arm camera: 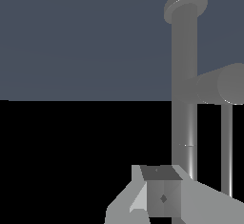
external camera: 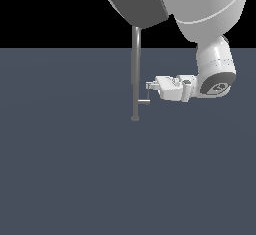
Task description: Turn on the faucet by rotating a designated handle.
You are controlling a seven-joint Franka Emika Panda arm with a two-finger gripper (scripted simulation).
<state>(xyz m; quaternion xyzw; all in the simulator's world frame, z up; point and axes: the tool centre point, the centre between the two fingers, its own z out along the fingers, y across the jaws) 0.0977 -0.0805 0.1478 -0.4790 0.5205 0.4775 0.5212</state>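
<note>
Reaching sideways, pincer (external camera: pixel 148 85) just above handle (external camera: pixel 145 100) | handle right of faucet (external camera: pixel 135 74) pipe | pincer width: cannot tell | desk (external camera: pixel 65 169) grey

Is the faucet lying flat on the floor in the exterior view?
No. The faucet stands upright on its small base, with the handle sticking out low on the side toward the gripper.
</note>
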